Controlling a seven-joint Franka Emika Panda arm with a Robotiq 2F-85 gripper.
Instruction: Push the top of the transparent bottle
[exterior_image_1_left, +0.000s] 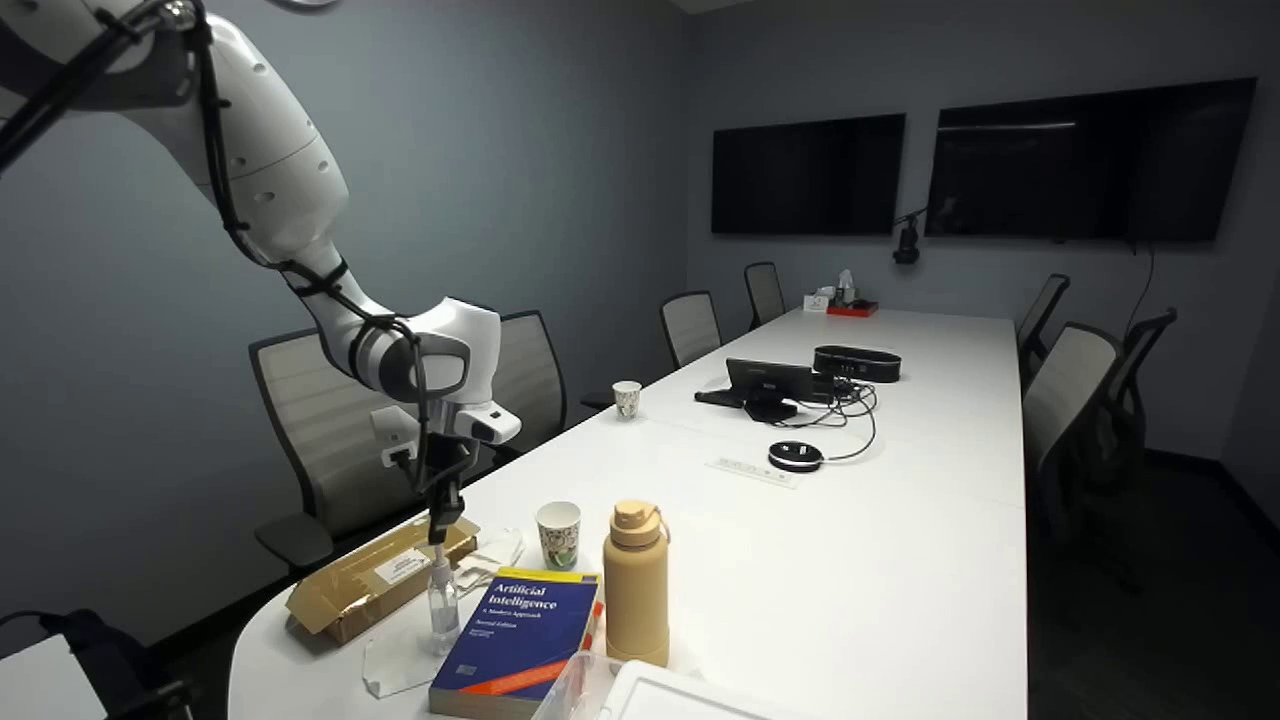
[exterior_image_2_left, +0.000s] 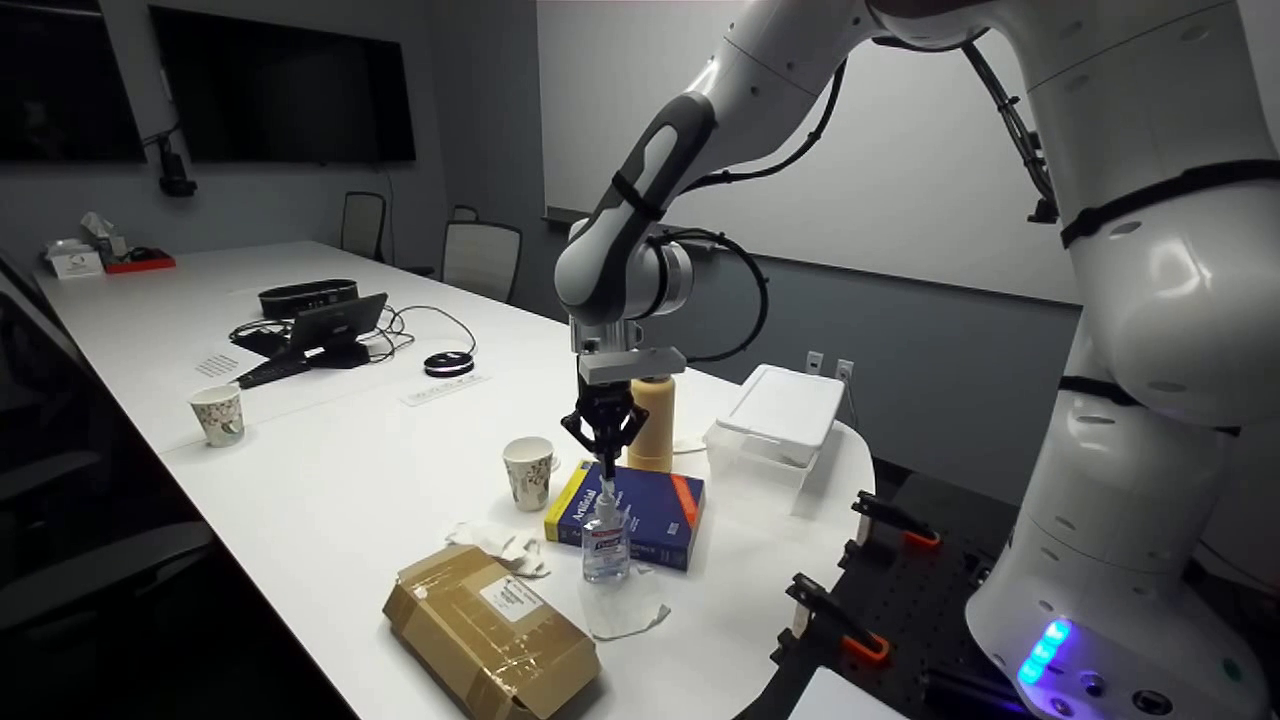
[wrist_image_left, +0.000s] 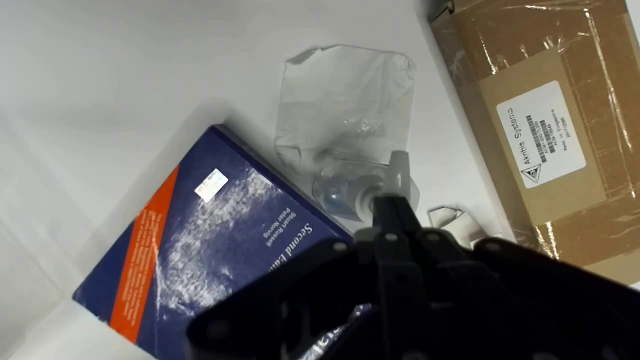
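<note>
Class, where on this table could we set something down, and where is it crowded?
Bare: tabletop between nearer paper cup and farther paper cup, and between tan flask and printed strip. Crowded: around the transparent bottle; blue book, cardboard box and paper nearby, gripper above.

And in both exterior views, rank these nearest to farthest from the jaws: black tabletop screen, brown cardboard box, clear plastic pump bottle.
1. Clear plastic pump bottle, directly beneath the jaws.
2. Brown cardboard box, beside the bottle.
3. Black tabletop screen, farther along the white table.
</note>
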